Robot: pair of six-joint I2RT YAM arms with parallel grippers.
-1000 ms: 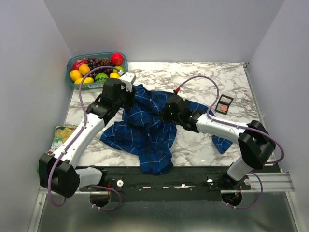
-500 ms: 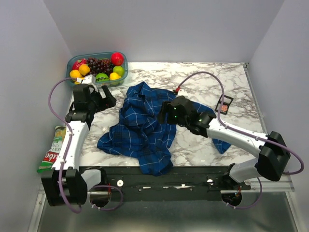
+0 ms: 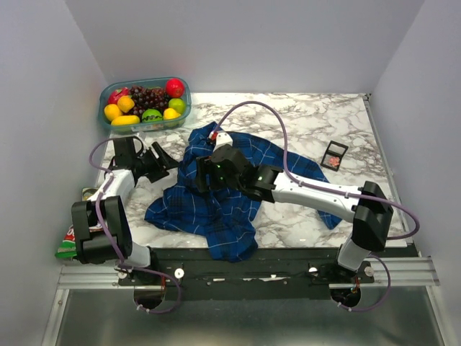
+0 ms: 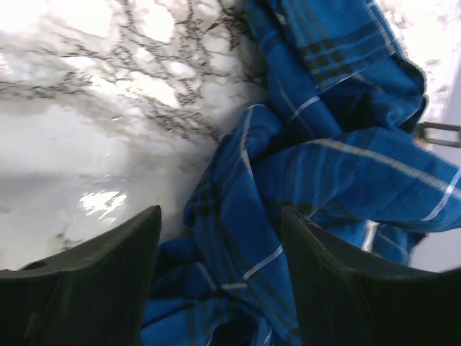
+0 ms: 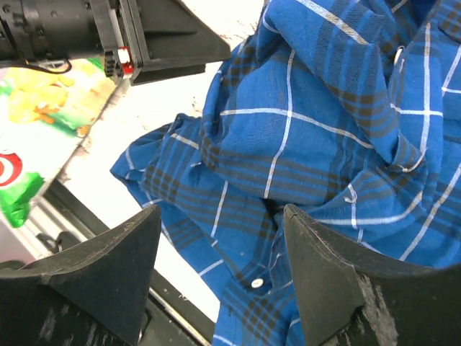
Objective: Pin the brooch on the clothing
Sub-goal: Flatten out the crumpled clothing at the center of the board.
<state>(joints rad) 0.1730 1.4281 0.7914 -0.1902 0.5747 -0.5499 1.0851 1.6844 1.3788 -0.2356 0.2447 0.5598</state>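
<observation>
The blue plaid shirt (image 3: pixel 223 189) lies crumpled in the middle of the marble table. The brooch (image 3: pixel 334 156) is a small salmon-red spot inside the black square case (image 3: pixel 334 149) at the right, far from both grippers. My left gripper (image 3: pixel 164 160) is open and low at the shirt's left edge, with shirt folds (image 4: pixel 310 166) showing between its fingers (image 4: pixel 222 216). My right gripper (image 3: pixel 202 176) is open and empty above the shirt's left half (image 5: pixel 302 130), where a white button (image 5: pixel 257 282) shows between its fingers (image 5: pixel 222 213).
A clear tub of fruit (image 3: pixel 144 101) stands at the back left. A green and red snack packet (image 3: pixel 78 220) lies at the left edge, also in the right wrist view (image 5: pixel 29 151). The left gripper's fingers (image 5: pixel 169 40) show close ahead of the right gripper.
My left arm has pulled back off the shirt to the left and now points at its left edge. My right arm has swept left across the shirt. The shirt shifted slightly.
</observation>
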